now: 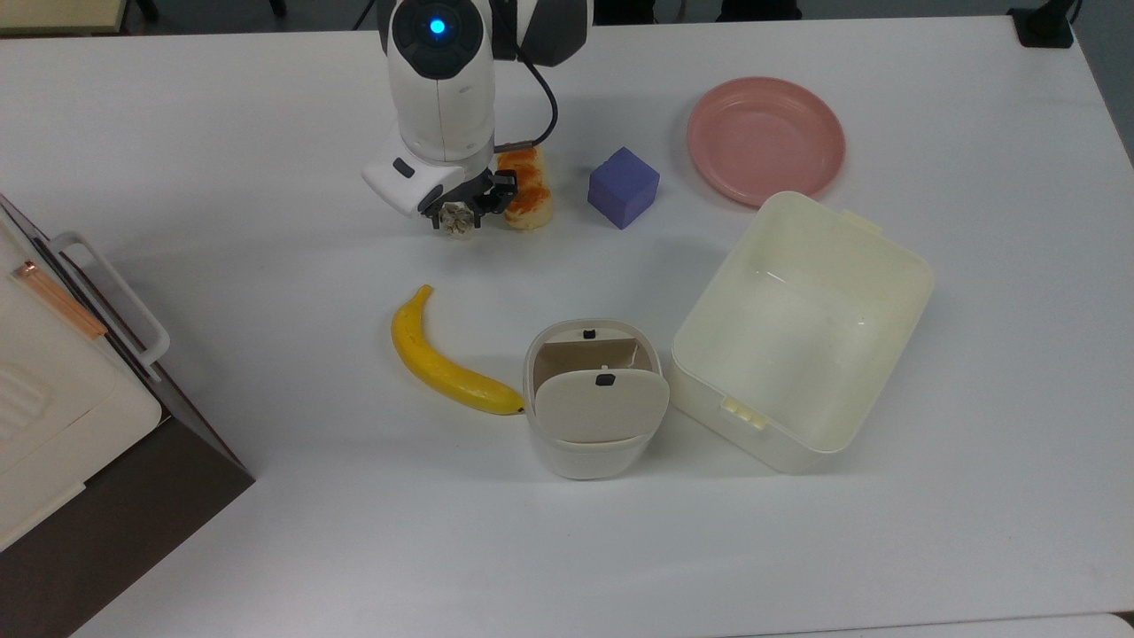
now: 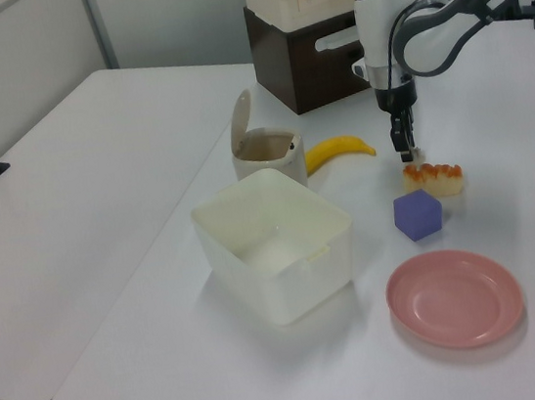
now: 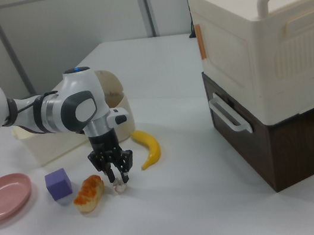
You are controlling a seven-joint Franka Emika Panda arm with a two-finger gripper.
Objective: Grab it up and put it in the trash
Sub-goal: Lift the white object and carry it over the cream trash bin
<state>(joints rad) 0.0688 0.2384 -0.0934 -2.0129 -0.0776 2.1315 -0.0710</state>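
So the hand [image 1: 461, 215] is down at the desk [image 1: 266, 496] with its two fingers [image 3: 122, 164] closed in around the paper wad [image 1: 458, 219], pinching it from both sides as far as I can tell, and the wad looks like it's sitting on the desk or barely off it, just beside the orange-topped bread piece [image 1: 528, 188]. My guess is that wad weighs basically nothing and squishes easily, so it'll crumple rather than slip, nothing to break, and grabbing it across the middle like this is the way to go since there's no real edge or handle. Only worry I'd have is nudging the bread, it's that close. Going outward and counting: one wad, one bread piece, one purple cube [image 1: 624, 186] a bit past the bread on the top view's right, one pink plate [image 1: 765, 139] further out, one banana [image 1: 443, 359], one little white trash bin [image 1: 594, 399] with its beige flap lid up, touching the banana's tip or nearly, one big cream tub [image 1: 802, 330] right next to the bin, and one cream box stacked on a dark brown base [image 3: 272, 68] at the desk's edge.
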